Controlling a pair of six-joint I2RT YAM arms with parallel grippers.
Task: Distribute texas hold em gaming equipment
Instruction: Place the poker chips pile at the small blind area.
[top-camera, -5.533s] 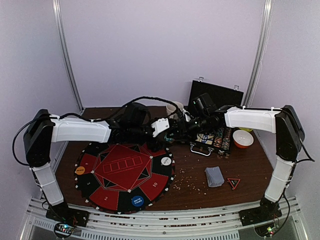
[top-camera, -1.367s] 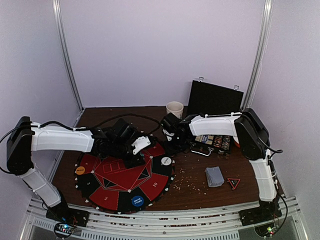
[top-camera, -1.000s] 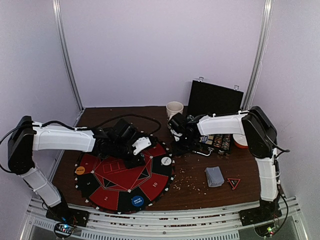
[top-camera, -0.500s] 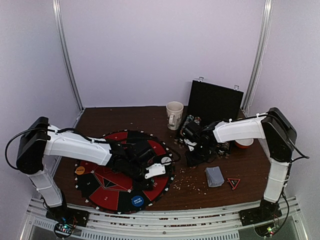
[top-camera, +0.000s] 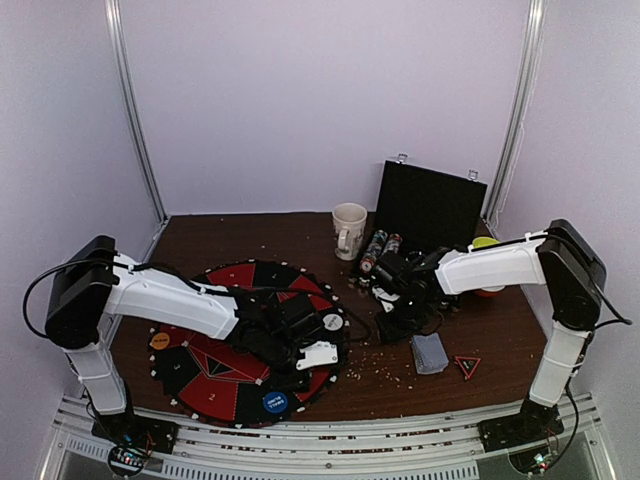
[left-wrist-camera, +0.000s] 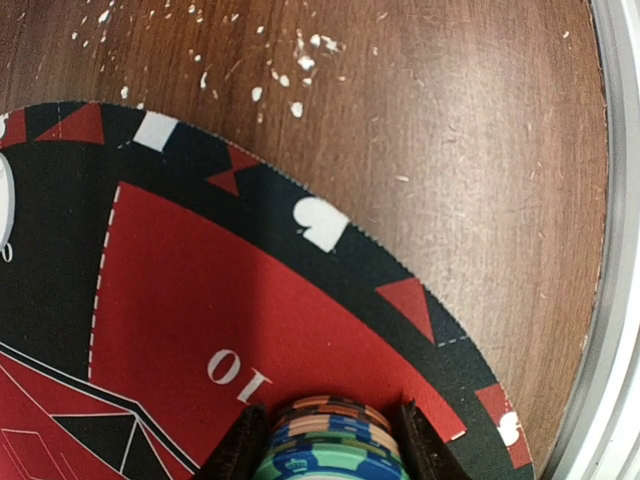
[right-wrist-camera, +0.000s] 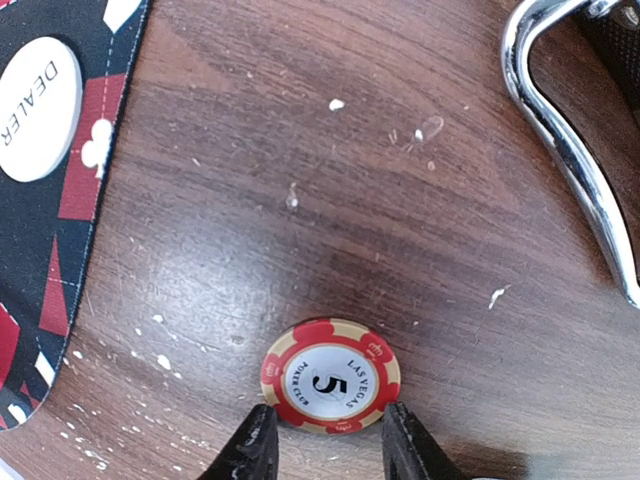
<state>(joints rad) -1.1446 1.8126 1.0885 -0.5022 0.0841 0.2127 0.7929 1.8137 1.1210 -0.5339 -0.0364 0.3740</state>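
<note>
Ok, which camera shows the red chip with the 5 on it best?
The right wrist view: the red 5 chip shows close up at the right gripper, number readable. In the top external view I can't make it out. The left wrist view shows a different stack of chips instead.

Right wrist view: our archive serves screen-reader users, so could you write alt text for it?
A red-and-cream poker chip marked 5 is held above the crumb-flecked wooden table, between the fingertips of the right hand. A white DEALER button sits on the mat at left; a chrome handle curves at top right.
</note>
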